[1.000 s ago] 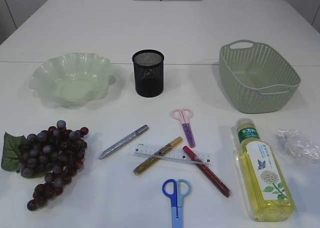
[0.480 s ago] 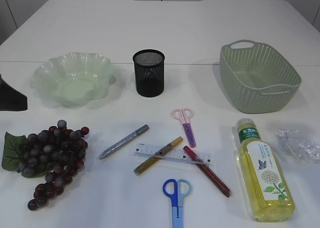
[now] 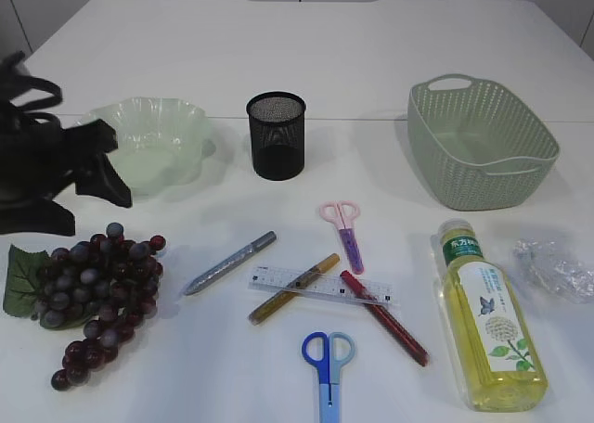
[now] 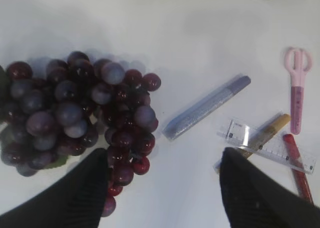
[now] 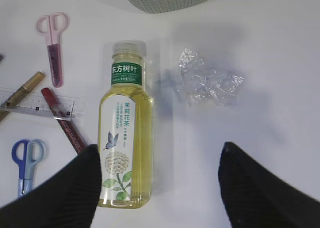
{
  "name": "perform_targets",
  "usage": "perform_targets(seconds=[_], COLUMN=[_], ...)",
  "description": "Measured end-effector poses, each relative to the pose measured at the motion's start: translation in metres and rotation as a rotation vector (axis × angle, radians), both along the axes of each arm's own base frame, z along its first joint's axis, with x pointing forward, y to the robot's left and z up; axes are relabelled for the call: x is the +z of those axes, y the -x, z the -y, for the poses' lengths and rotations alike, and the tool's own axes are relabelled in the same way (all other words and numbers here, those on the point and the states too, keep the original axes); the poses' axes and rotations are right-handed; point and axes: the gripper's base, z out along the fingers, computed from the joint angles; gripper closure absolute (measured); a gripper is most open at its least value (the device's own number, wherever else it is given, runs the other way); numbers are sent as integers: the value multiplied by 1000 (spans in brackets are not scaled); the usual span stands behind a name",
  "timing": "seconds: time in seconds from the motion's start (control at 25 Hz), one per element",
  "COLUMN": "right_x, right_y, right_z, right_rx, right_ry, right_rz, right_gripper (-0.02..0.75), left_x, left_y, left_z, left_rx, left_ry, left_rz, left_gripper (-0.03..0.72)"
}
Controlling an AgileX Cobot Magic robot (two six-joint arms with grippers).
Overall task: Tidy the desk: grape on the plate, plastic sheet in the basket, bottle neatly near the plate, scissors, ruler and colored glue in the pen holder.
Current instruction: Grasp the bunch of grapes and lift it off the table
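Basket (image 3: 483,145) back right, pale green weave. Plate (image 3: 153,145) back left, ruffled green. Bottle (image 3: 486,321) lying flat at front right, cap toward basket, long axis front-to-back, yellow liquid. Grape (image 3: 93,288) bunch front left, dark purple, stem end left. Ruler (image 3: 320,287) lies left-right, clear, across the gold glue (image 3: 292,288). Left gripper (image 4: 162,188) released, above grape. Right gripper (image 5: 160,188) released, above bottle.

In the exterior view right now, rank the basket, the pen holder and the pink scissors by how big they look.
1. basket, clearly largest.
2. pen holder.
3. pink scissors, smallest.
The scissors lie nearer the camera and still look smallest.
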Motion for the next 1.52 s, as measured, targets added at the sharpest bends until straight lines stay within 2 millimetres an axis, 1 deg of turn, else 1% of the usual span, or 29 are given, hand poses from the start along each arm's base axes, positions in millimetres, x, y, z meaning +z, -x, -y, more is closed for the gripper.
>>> perform_targets(seconds=[0.2,0.32,0.4,0.76,0.96,1.08,1.28,1.4,1.52], right_x=[1,0,0,-1,-1,-1,-1,-1,-1], right_y=[0,0,1,2,3,3,3,3,3], right_z=[-3,-3,-3,-4,-4,-4,-4,-4,-4], right_rx=[-3,-1,3,10,11,11,12,12,11], right_ry=[-42,-44,-44,-44,-45,-45,-44,-44,-44], right_rz=[2,-6,-15,-30,-35,-35,-37,-37,-33], right_gripper=[174,174,174,174,174,174,174,174,174], left_x=[-40,-58,-66,-90,-101,-112,-119,-119,-119], left_y=[-8,-14,-16,-24,-31,-32,-33,-34,-34], left_z=[23,27,27,27,27,27,26,26,25], left_rx=[46,99,131,155,160,155,142,132,131], left_ry=[-12,-14,-15,-52,-62,-78,-99,-108,-110], left_rz=[-132,-164,-184,-204,-178,-197,-203,-188,-186], left_gripper=[179,179,179,183,183,184,185,213,288])
